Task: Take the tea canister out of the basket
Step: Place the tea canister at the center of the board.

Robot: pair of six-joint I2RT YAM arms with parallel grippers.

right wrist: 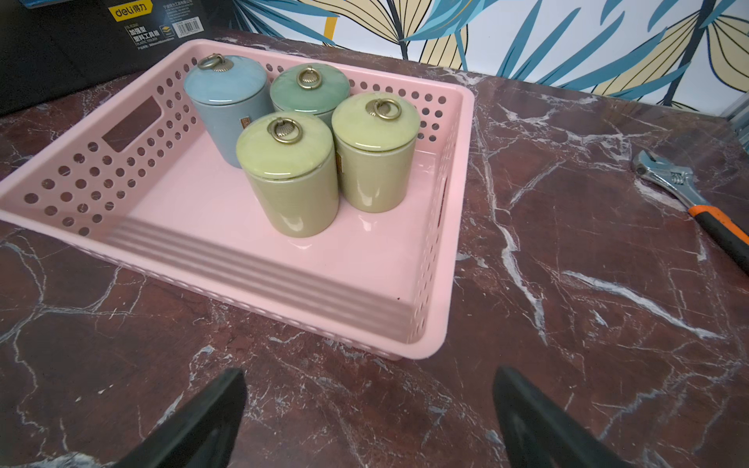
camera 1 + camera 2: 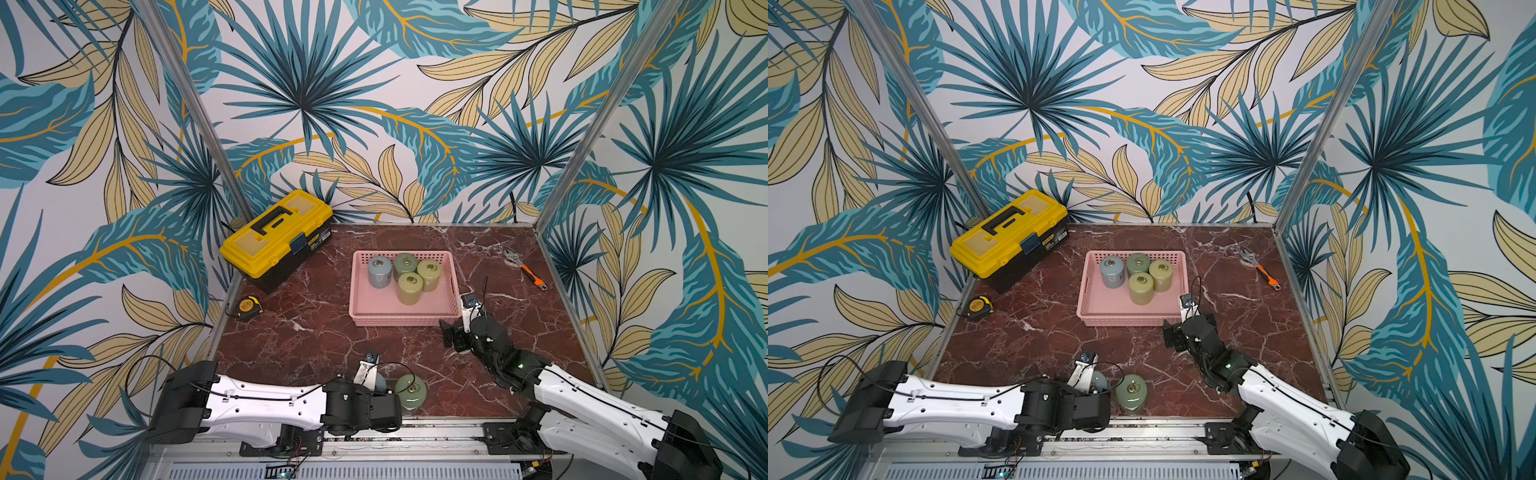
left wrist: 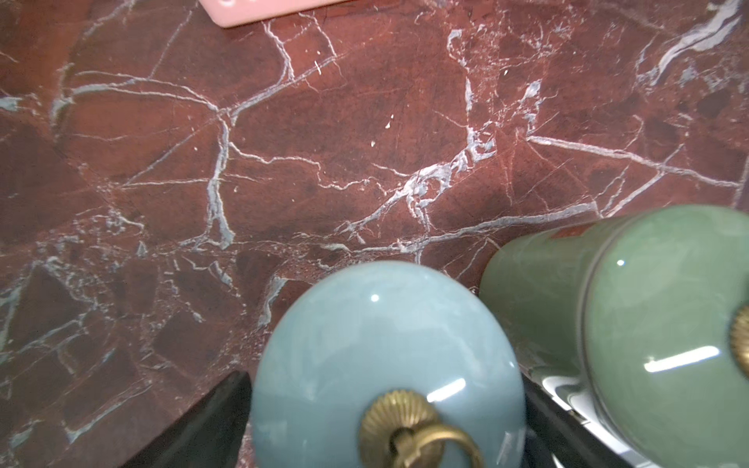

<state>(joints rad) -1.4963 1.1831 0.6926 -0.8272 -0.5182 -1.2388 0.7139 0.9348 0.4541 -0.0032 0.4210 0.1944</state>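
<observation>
One glossy pale-blue tea canister [image 3: 364, 344]

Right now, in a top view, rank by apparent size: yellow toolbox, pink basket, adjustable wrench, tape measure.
1-2. yellow toolbox and pink basket: look alike, unranked.
3. adjustable wrench, longer but thin.
4. tape measure.

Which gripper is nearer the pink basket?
Right. The right gripper is just off the basket, at its near corner; the left gripper is farther back, around the blue canister.
</observation>
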